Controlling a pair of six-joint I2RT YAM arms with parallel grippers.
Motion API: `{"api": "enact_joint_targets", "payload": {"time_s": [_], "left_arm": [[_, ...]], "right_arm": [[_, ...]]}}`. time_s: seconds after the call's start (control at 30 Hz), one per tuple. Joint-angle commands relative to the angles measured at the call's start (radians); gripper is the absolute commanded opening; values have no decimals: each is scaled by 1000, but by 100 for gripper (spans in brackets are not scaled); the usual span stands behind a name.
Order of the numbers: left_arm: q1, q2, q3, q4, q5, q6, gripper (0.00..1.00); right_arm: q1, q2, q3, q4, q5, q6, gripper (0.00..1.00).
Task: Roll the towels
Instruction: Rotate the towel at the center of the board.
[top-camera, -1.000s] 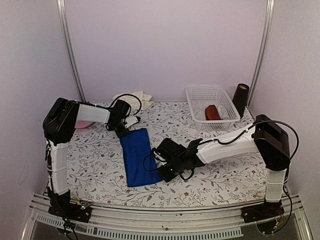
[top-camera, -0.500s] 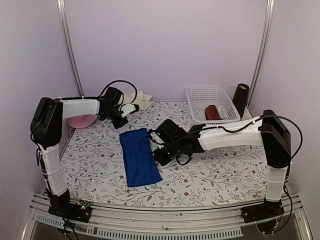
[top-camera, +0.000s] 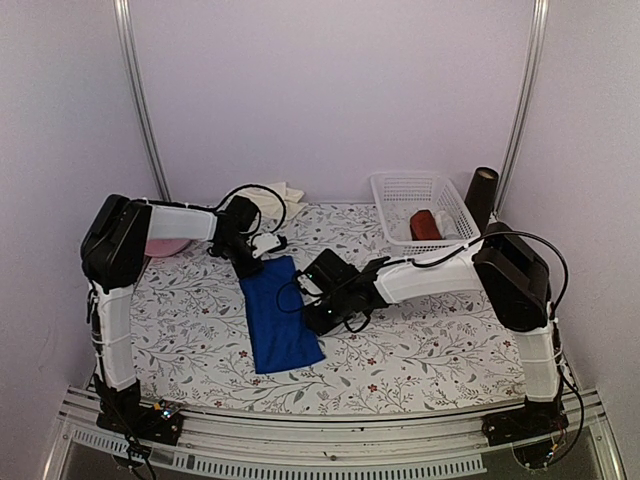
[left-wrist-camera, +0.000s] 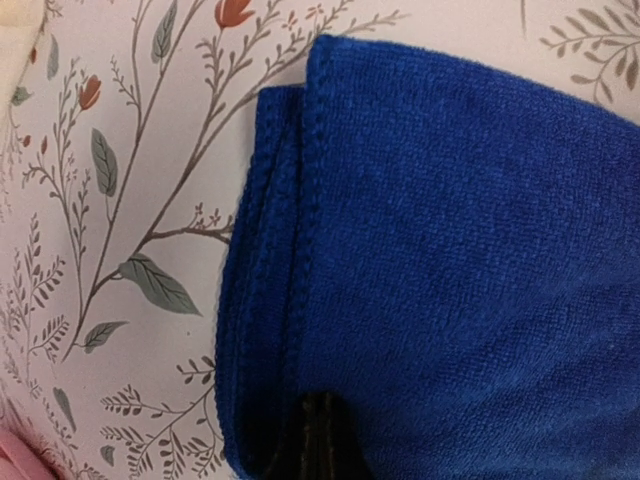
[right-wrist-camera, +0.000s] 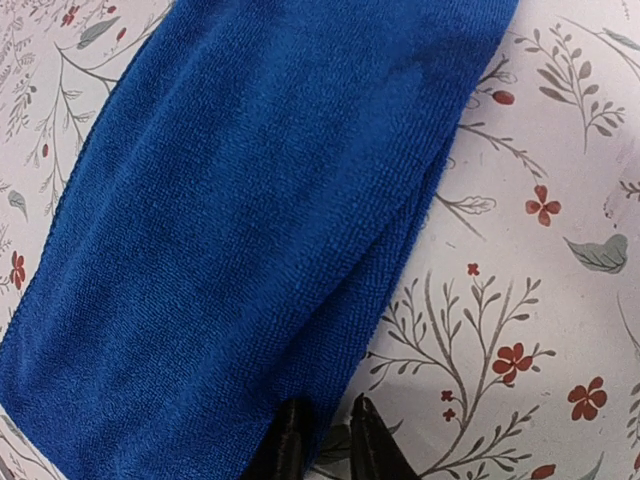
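Note:
The blue towel (top-camera: 276, 315) lies as a long folded strip on the flowered table cover, and its folded layers (left-wrist-camera: 270, 300) show in the left wrist view. My left gripper (top-camera: 251, 262) is shut, its tips (left-wrist-camera: 320, 420) pressed into the towel's far end. My right gripper (top-camera: 313, 317) sits at the towel's right edge. Its fingers (right-wrist-camera: 326, 410) stand a narrow gap apart, one on the blue cloth (right-wrist-camera: 230, 220), the other over the table cover. The cream towel (top-camera: 278, 196) lies crumpled at the back.
A white basket (top-camera: 400, 190) at the back right holds a dark red roll (top-camera: 425, 224). A black cylinder (top-camera: 482, 198) stands beside it. A pink object (top-camera: 160, 246) lies under the left arm. Walls and posts close in the sides.
The left gripper swung back toward the rear, then returned to the towel's far end. The right gripper moved from the towel's near right corner up along its right edge.

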Motion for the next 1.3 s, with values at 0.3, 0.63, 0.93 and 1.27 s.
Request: {"api": "enact_joint_targets", "payload": {"time_s": [0.3,0.63,0.93,1.27], "left_arm": [[-2,-10,-70,-21,-168,5,4],[8,-21,-66,-14,-222,10,24],[11,-16,-69,44,-315,37,40],[16,-99,-56,130,-317,33,71]], "right_arm": [[-16,44,-1,-13,49,39,4],[-16,4,-37,-13,21,61,4],[-12,-23,-39,-14,7,74,4],[47,-68,-53,-12,-4,113,5]]}}
